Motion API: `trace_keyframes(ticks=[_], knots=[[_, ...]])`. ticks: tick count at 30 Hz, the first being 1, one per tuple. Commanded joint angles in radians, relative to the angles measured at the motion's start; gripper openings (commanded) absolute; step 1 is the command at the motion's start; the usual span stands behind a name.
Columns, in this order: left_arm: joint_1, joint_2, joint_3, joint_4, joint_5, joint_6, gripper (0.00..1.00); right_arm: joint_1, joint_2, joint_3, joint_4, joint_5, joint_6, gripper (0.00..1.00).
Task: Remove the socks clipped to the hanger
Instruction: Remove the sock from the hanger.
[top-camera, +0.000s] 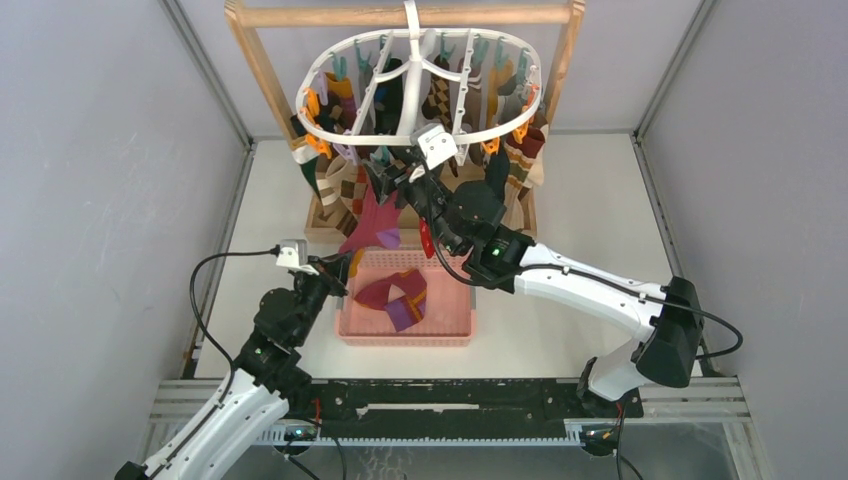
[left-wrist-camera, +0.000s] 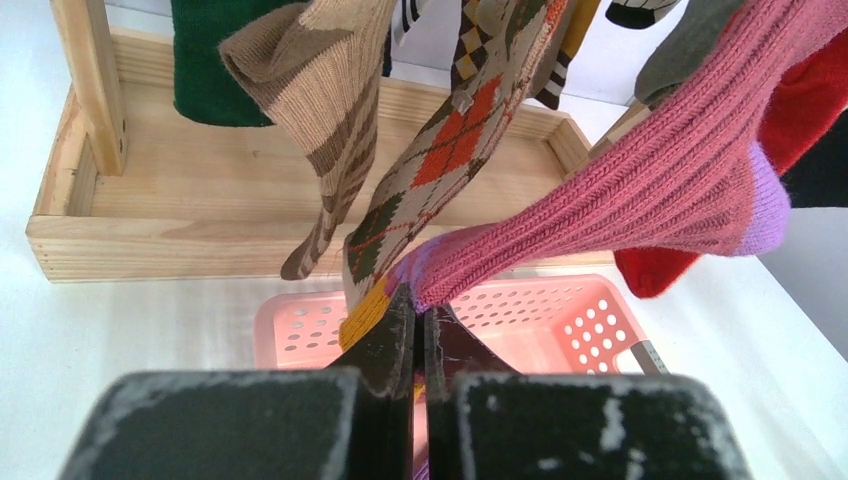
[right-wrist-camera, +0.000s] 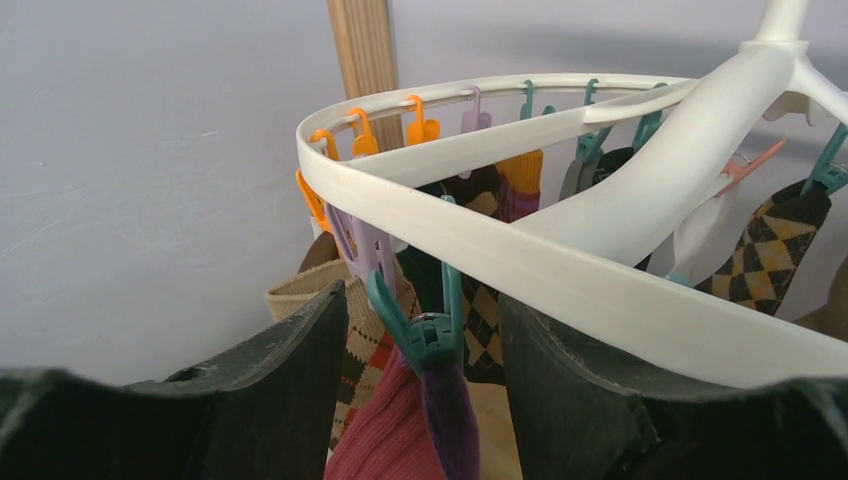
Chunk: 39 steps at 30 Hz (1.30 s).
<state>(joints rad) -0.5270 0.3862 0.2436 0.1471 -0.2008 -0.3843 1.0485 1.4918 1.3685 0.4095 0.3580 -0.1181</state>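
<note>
The white oval hanger (top-camera: 352, 130) (right-wrist-camera: 560, 270) hangs from the wooden frame with several socks clipped under it. A pink ribbed sock (top-camera: 368, 225) (left-wrist-camera: 640, 190) stretches slanting from a teal clip (right-wrist-camera: 430, 335) down to my left gripper (top-camera: 340, 268) (left-wrist-camera: 420, 312), which is shut on its lower end. My right gripper (top-camera: 395, 180) (right-wrist-camera: 422, 300) is open just under the hanger's front rim. Its fingers stand either side of that teal clip, not visibly touching it. An argyle sock (left-wrist-camera: 440, 160) and a beige striped sock (left-wrist-camera: 320, 90) hang beside the pink one.
A pink perforated basket (top-camera: 350, 330) (left-wrist-camera: 590, 315) sits below the hanger with a maroon and purple sock (top-camera: 395, 298) in it. The wooden frame stand (top-camera: 262, 70) rises from its wooden tray base (left-wrist-camera: 200, 230) behind the basket. Grey walls close in both sides.
</note>
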Motion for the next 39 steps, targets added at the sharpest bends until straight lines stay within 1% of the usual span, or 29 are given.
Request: trace_keyframes(ticks=[1, 15, 17, 20, 23, 27, 29, 30, 31, 32, 33, 39], knots=[[0.004, 0.009, 0.078, 0.041, -0.005, 0.02, 0.0, -0.016, 0.01, 0.047, 0.049, -0.001, -0.006, 0.64], [0.004, 0.027, 0.087, 0.045, -0.006, 0.029, 0.0, -0.047, 0.036, 0.047, 0.112, -0.029, 0.017, 0.64], [0.004, 0.031, 0.086, 0.047, -0.006, 0.029, 0.0, -0.053, 0.038, 0.047, 0.117, -0.03, 0.021, 0.63], [0.004, 0.035, 0.087, 0.051, -0.004, 0.03, 0.0, -0.063, 0.04, 0.046, 0.122, -0.037, 0.035, 0.58], [0.005, 0.044, 0.088, 0.054, -0.003, 0.031, 0.0, -0.071, 0.039, 0.043, 0.126, -0.046, 0.046, 0.51], [0.004, 0.049, 0.088, 0.054, -0.002, 0.033, 0.0, -0.076, 0.042, 0.041, 0.139, -0.05, 0.048, 0.45], [0.004, 0.047, 0.088, 0.054, -0.004, 0.034, 0.0, -0.079, 0.045, 0.041, 0.142, -0.056, 0.049, 0.39], [0.005, 0.047, 0.088, 0.053, -0.004, 0.036, 0.0, -0.081, 0.045, 0.041, 0.142, -0.06, 0.05, 0.3], [0.004, 0.044, 0.088, 0.052, -0.005, 0.035, 0.0, -0.083, 0.047, 0.041, 0.142, -0.06, 0.051, 0.18], [0.004, 0.044, 0.088, 0.05, -0.005, 0.035, 0.0, -0.083, 0.047, 0.041, 0.14, -0.061, 0.054, 0.08], [0.004, 0.044, 0.088, 0.051, -0.006, 0.035, 0.0, -0.086, 0.047, 0.041, 0.138, -0.062, 0.055, 0.0], [0.004, 0.046, 0.088, 0.054, -0.003, 0.035, 0.0, -0.092, 0.043, 0.029, 0.135, -0.059, 0.061, 0.0]])
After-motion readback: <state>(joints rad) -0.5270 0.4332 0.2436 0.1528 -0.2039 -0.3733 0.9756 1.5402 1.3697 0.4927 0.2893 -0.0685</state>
